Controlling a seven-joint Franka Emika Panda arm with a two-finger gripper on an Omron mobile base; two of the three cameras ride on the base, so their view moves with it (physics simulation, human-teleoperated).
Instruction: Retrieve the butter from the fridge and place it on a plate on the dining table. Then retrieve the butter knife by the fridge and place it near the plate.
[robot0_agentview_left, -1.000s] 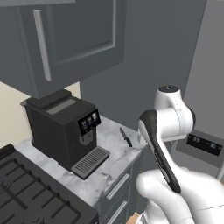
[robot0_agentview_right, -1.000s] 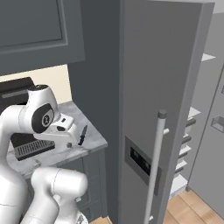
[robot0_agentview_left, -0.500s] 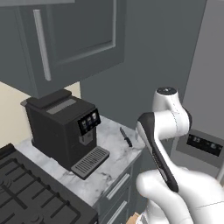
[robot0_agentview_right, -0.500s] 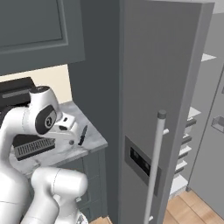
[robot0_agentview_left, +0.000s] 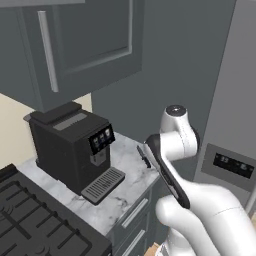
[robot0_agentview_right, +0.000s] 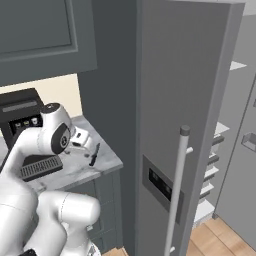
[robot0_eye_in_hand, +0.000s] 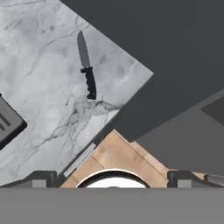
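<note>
The butter knife (robot0_eye_in_hand: 86, 65), slim and all dark, lies flat on the small marble counter (robot0_eye_in_hand: 39, 87) near its corner beside the fridge (robot0_agentview_right: 165, 100). It also lies near the counter's front edge and right of my hand (robot0_agentview_right: 93, 154). My gripper (robot0_eye_in_hand: 111, 178) hovers above the counter's front edge, open, with its fingertips (robot0_eye_in_hand: 43, 177) wide apart and nothing between them. The white hand (robot0_agentview_right: 80, 136) sits just left of the knife. The butter, plate and dining table are out of view.
A black coffee machine (robot0_agentview_left: 70, 145) stands on the counter left of the knife, its drip tray (robot0_agentview_left: 102, 185) toward the front. A dark stove (robot0_agentview_left: 35, 225) lies further left. Grey cabinets (robot0_agentview_left: 85, 45) hang overhead. The fridge's handle (robot0_agentview_right: 177, 195) and white inner shelves (robot0_agentview_right: 217, 145) are to the right.
My hand has swung a little to the right over the counter, closer to the butter knife. The knife and coffee machine have not moved.
</note>
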